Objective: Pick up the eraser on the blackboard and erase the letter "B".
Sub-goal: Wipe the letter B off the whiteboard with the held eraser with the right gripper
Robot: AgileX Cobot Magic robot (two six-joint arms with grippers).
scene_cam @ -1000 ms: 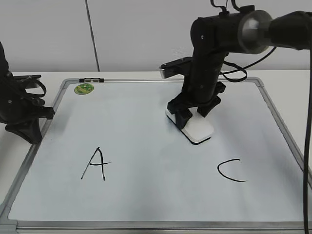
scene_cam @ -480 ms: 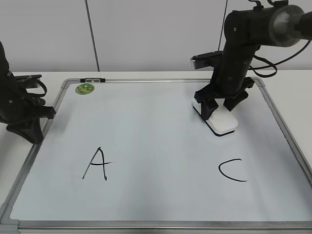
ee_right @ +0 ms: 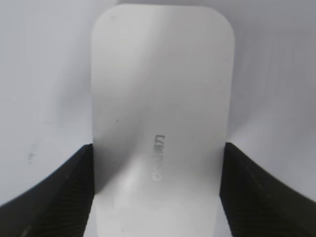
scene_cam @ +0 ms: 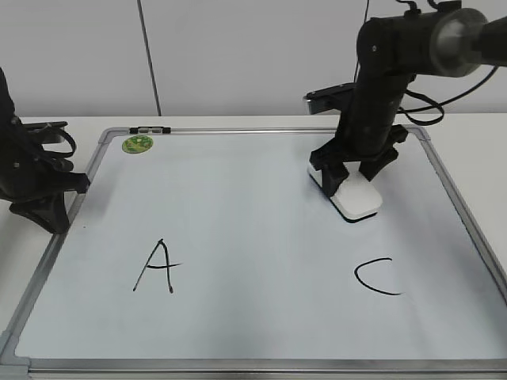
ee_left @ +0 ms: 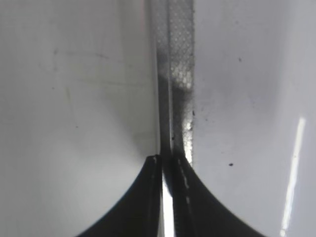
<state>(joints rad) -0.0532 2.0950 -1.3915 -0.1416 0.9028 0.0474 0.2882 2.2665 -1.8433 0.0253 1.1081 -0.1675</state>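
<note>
White eraser (scene_cam: 356,197) flat on whiteboard (scene_cam: 238,214) (upper right), above "C"

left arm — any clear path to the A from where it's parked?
Probably yes. The left hand sits at the whiteboard's left frame edge, and the board between it and the A is bare. The right hand, with the eraser, is far off.

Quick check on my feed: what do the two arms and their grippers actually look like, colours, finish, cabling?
Both are black. The right arm has thick rounded links, a grey metallic joint cap and loose black cables. The right gripper has matte, finely textured black fingers. The left gripper shows dark curved fingers; the left arm carries looped black cables.
</note>
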